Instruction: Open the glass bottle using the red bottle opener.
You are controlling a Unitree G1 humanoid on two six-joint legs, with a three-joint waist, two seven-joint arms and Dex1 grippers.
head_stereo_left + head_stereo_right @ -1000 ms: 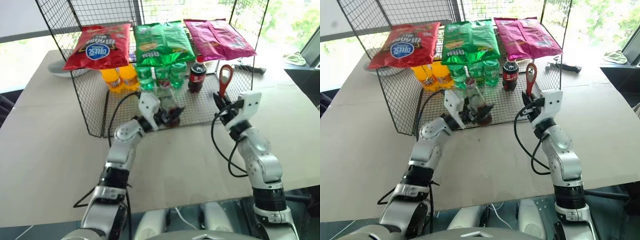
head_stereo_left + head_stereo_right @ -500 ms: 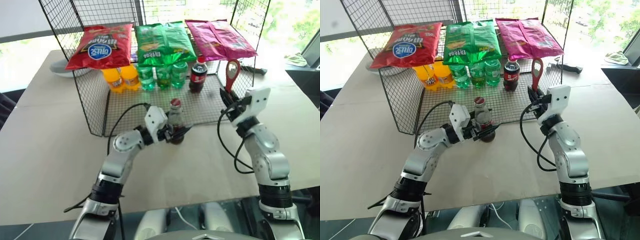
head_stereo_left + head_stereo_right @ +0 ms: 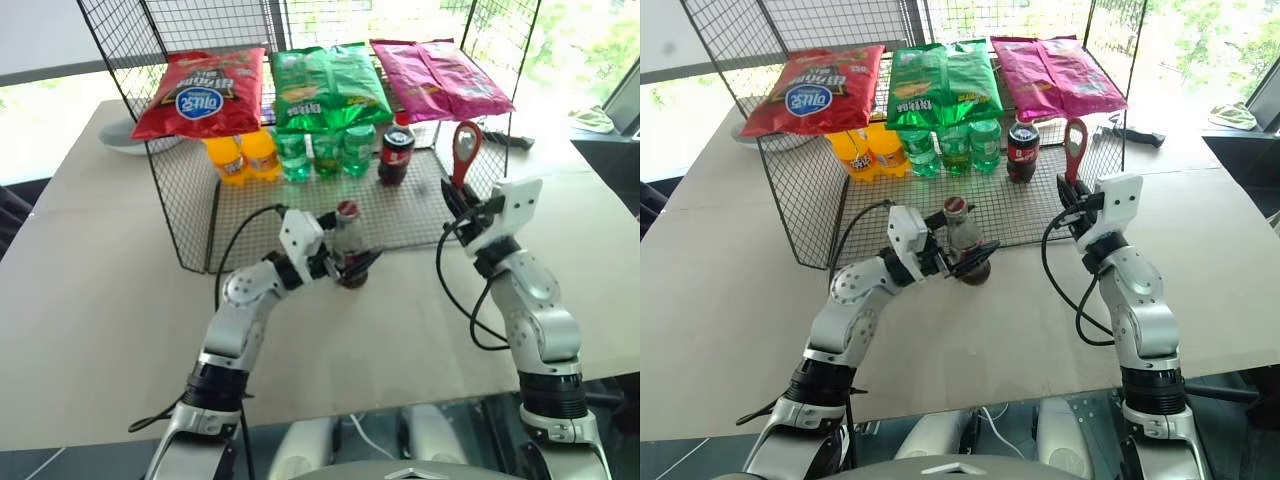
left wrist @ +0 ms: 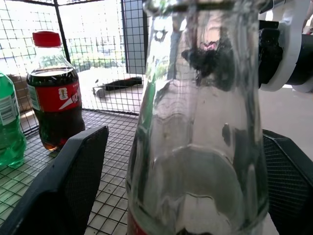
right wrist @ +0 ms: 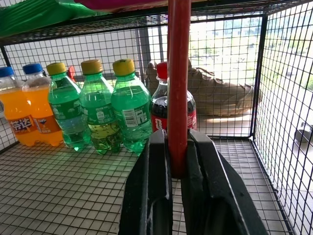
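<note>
In the left eye view the glass bottle (image 3: 347, 244) stands upright at the front edge of the wire rack's floor (image 3: 262, 210), where mesh meets table (image 3: 90, 300). The left gripper (image 3: 345, 266) brackets its lower body, and the right gripper (image 3: 453, 197) holds the red bottle opener (image 3: 462, 150) upright, ring head on top, near the rack's front right corner. The left wrist view shows both black fingers (image 4: 68, 186) standing clear of the glass on either side, so nothing steadies the bottle. In the right wrist view the fingers (image 5: 157, 181) are clamped on the opener's slim handle. The bottle is likely rigid, smooth, breakable and bottom-heavy with cola low down, so the label band looks the safest hold. The stiff, light opener may twist in a grip so low on its handle.
</note>
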